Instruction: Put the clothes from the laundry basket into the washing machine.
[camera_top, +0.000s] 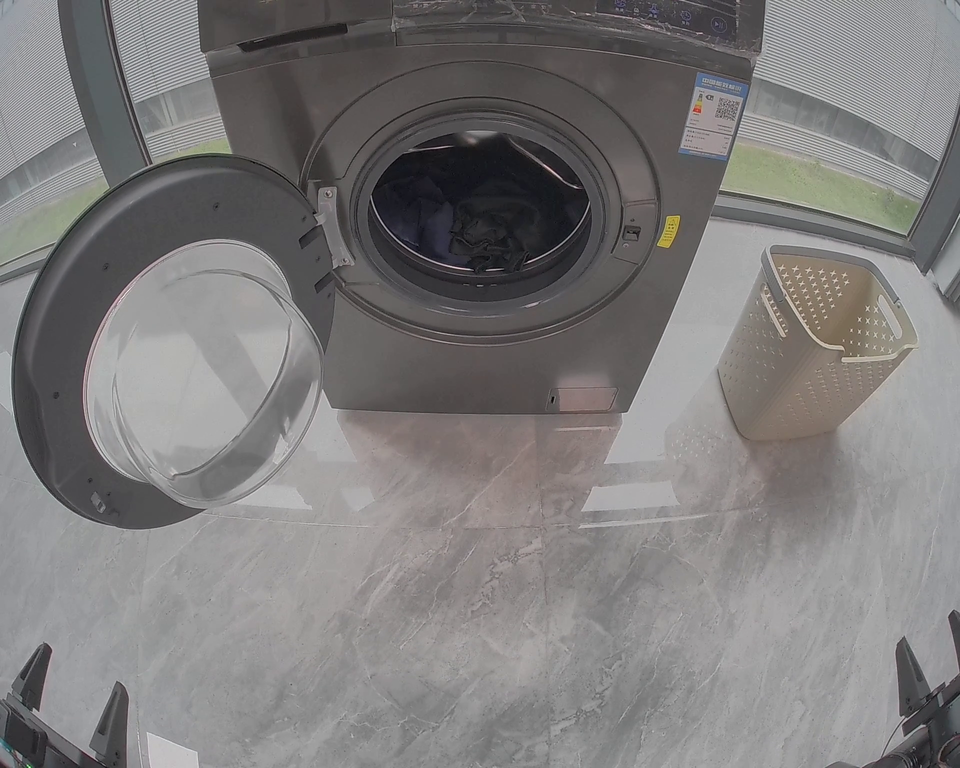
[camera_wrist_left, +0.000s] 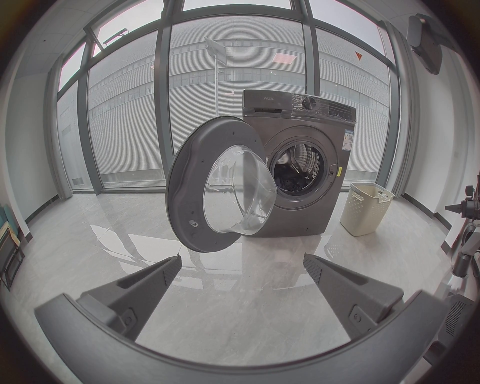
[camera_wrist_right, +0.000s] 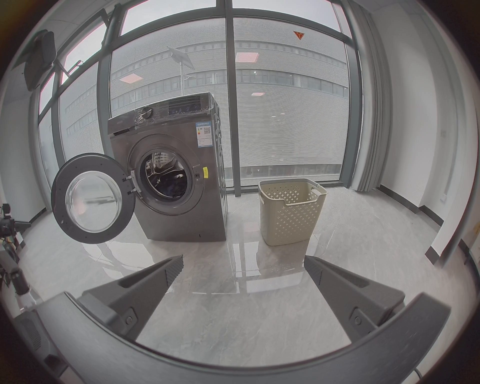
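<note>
The grey washing machine (camera_top: 480, 330) stands ahead with its round door (camera_top: 170, 340) swung wide to the left. Dark clothes (camera_top: 480, 225) lie inside the drum. The cream perforated laundry basket (camera_top: 812, 345) stands on the floor to the machine's right; no clothes show in it. My left gripper (camera_top: 72, 695) is low at the near left, open and holding nothing. My right gripper (camera_top: 932, 660) is low at the near right, open too, well back from the basket (camera_wrist_right: 291, 210) and the machine (camera_wrist_right: 170, 170). The left wrist view shows the machine (camera_wrist_left: 300, 165) and basket (camera_wrist_left: 366, 207) across the floor.
Grey marble floor (camera_top: 480, 600) spreads between me and the machine. Tall glass windows (camera_top: 850, 110) run behind the machine. The open door juts out over the floor on the left. A tripod stand (camera_wrist_left: 467, 235) is off to one side of the room.
</note>
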